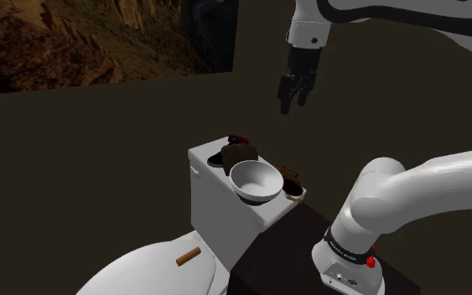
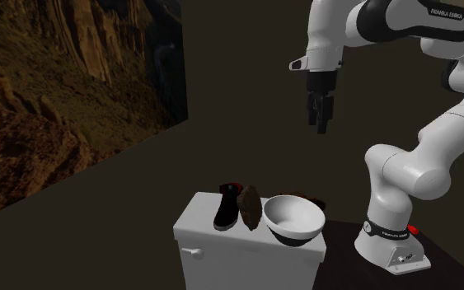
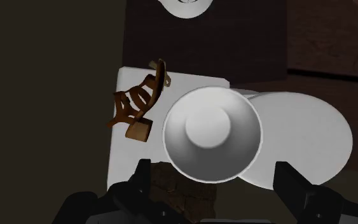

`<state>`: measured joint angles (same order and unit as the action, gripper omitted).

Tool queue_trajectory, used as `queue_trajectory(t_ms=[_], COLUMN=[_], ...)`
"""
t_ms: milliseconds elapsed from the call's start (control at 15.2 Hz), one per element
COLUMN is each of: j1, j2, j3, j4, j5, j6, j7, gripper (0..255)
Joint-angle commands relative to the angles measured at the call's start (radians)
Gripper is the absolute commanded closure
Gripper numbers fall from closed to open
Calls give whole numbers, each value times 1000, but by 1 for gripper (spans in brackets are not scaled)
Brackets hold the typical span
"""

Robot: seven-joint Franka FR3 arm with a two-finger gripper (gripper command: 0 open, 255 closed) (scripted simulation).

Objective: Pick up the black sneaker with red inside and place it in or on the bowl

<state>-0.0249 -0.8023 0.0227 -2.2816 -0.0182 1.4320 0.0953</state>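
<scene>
Approach step: gripper [image 2: 319, 123], fingers apart and empty, upper right of the second exterior view, high above black sneaker [image 2: 227, 208] at lower centre, left of bowl [image 2: 292, 218]; next, likely descent onto sneaker.

"FRANKA EMIKA" on the white arm [image 2: 448, 14]

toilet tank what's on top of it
On the toilet tank stand a white bowl, empty, a black sneaker with red lining, a brown shoe between them and a brown strappy sandal on the bowl's other side. What lies under the bowl is hidden.
</scene>
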Motion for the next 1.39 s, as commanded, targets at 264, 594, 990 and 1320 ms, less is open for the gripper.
queue_trajectory(t_ms=[264, 594, 990, 1320], j1=[-12, -24, -32, -38], j2=[91, 229, 423, 601], j3=[-34, -76, -124, -159], j4=[-33, -42, -8, 59], j5=[-7, -8, 9, 44], j6=[129, 283, 448, 562], j7=[-21, -49, -89, -132], gripper=[0, 0, 0, 0])
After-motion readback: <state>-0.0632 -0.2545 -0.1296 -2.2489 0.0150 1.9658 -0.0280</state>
